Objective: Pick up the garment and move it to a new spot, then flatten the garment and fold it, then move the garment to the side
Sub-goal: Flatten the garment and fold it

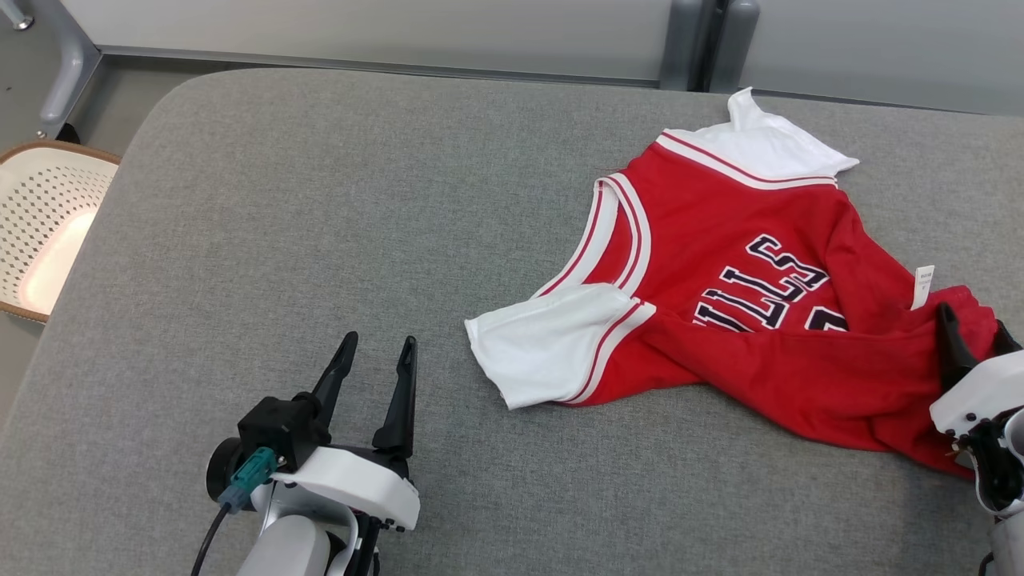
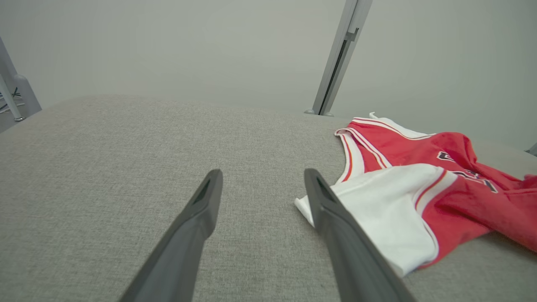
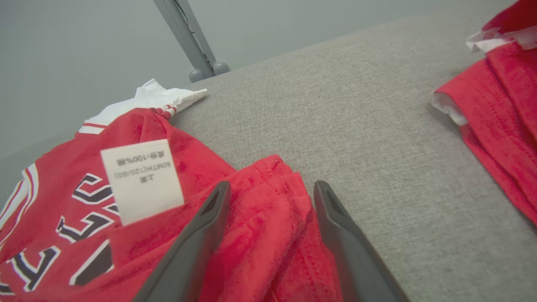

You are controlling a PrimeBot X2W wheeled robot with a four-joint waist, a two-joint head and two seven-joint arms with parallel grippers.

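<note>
Garment point(image 1: 744, 272) hem lies under the wide-open, empty right fingers point(image 3: 201, 235): bite deep before lifting; left fingers point(image 1: 402, 384), also open, hold nothing.

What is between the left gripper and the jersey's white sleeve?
Nothing but bare grey table cover, in the head view, between the left gripper and the white sleeve.
</note>
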